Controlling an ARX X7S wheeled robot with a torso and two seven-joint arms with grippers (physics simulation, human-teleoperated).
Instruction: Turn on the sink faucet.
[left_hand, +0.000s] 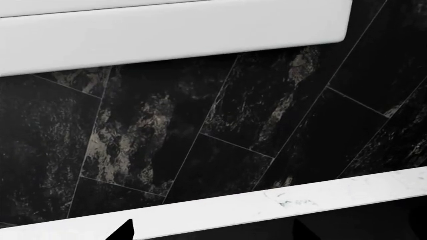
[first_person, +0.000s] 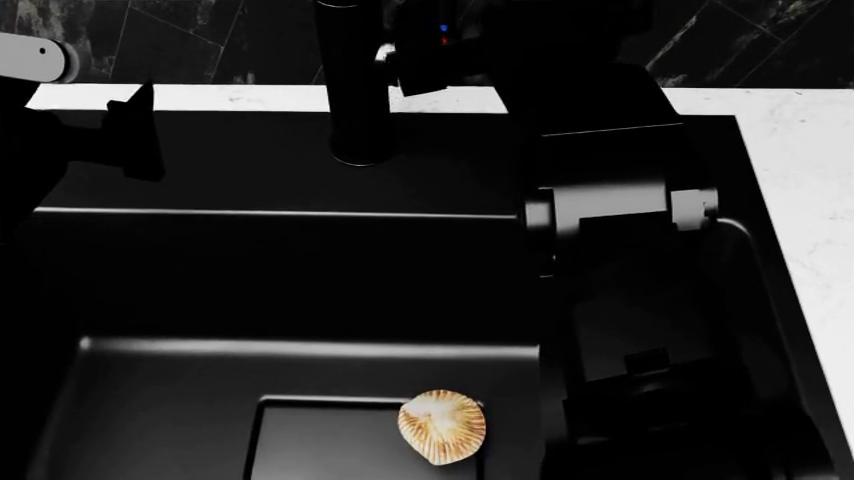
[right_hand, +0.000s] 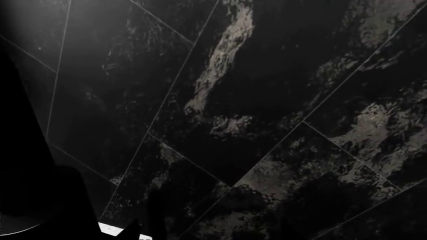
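The sink faucet (first_person: 355, 80) is a tall black column at the back edge of the sink (first_person: 267, 250). Its short metal lever (first_person: 388, 52) points right, with blue and red dots beside it. My right gripper (first_person: 430, 62) is right at the lever, and contact is hidden in the dark. In the right wrist view the column (right_hand: 27, 150) is a black shape, one fingertip (right_hand: 131, 230) shows, and the jaws look spread. My left gripper (first_person: 134, 125) is open and empty over the sink's back left, its fingertips (left_hand: 125, 231) wide apart.
A tan scallop shell (first_person: 442, 426) lies on the drain panel (first_person: 314, 445) in the basin. White marble counter (first_person: 801, 200) runs along the right and back. A black tiled wall (left_hand: 220, 130) stands behind, with a white cabinet (left_hand: 173, 35) above.
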